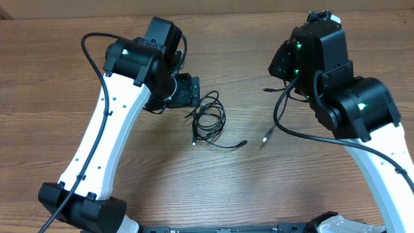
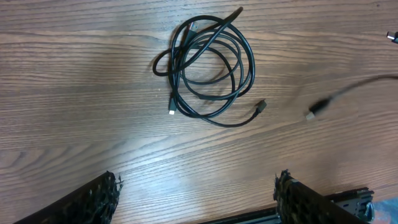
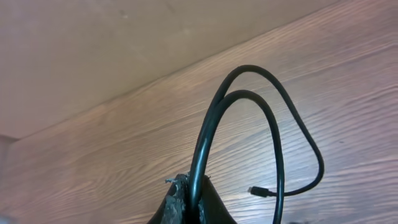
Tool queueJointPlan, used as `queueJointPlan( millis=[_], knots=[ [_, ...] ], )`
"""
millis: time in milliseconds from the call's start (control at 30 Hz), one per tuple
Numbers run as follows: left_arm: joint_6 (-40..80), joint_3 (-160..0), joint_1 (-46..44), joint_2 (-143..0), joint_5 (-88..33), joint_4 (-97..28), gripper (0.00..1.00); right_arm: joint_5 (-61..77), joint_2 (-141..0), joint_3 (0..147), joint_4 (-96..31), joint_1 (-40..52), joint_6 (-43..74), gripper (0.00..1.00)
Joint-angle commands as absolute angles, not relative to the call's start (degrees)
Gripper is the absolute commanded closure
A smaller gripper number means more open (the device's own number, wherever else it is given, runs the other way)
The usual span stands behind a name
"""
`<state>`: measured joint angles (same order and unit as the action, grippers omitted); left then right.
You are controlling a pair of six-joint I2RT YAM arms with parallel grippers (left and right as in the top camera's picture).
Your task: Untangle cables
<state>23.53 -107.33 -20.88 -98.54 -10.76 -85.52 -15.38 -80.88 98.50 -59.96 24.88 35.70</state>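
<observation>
1. Black cord is all that is in play: one coiled bundle [image 2: 179, 81] lies flat on the wooden tabletop [image 2: 74, 124], and one separated cable [image 3: 204, 140] is up off it.
2. The left pincer [image 2: 196, 180] is released, its jaws spread wide with nothing between them. The bundle sits straight ahead of it, near but clear of both fingertips.
3. The bundle is roughly round, a little longer from the far right to the near left. One silver-tipped plug lies at its near edge, and another on a short tail curls out toward the right-hand finger.
4. The right pincer [image 3: 189, 186] is clenched on the separated cable, which rises from the jaws as a doubled loop. Its free plug end [image 2: 314, 112] hangs beyond the bundle's right side.
5. Judging by this, the left arm is nearer and free. The coming move probably needs it to reach forward and down onto the bundle.
</observation>
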Motion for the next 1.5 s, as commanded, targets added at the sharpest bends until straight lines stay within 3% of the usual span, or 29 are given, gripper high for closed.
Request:
queueJointPlan(
  millis=[0, 500, 700, 867, 1167, 1467],
  knots=[
    [22.3, -107.7, -21.0, -99.0, -11.5, -85.4, 0.17, -17.3, -80.8, 99.4, -60.0, 25.0, 35.1, 0.96],
    [22.5, -107.7, -21.0, -99.0, -11.5, -85.1, 0.14, -17.7, -84.2, 99.3, -60.8, 25.0, 32.6, 0.96],
    [18.1, -107.7, -21.7, -99.0, -17.8, -85.3, 0.35, -17.1, -84.7, 99.4, -60.5, 25.0, 33.0, 0.96],
    [17.7, -107.7, -23.2, -99.0, -19.6, -85.2, 0.39, -16.4, -84.6, 99.4, -60.2, 25.0, 33.0, 0.96],
    [17.9, -107.8, -24.4, -96.8, -19.6, -85.3, 0.4, -16.4, -84.7, 99.4, -60.6, 25.0, 32.9, 0.96],
    [20.1, -107.8, -24.4, -84.0, -15.8, -88.9, 0.36, -16.4, -84.7, 99.4, -60.6, 25.0, 32.9, 0.96]
  ],
)
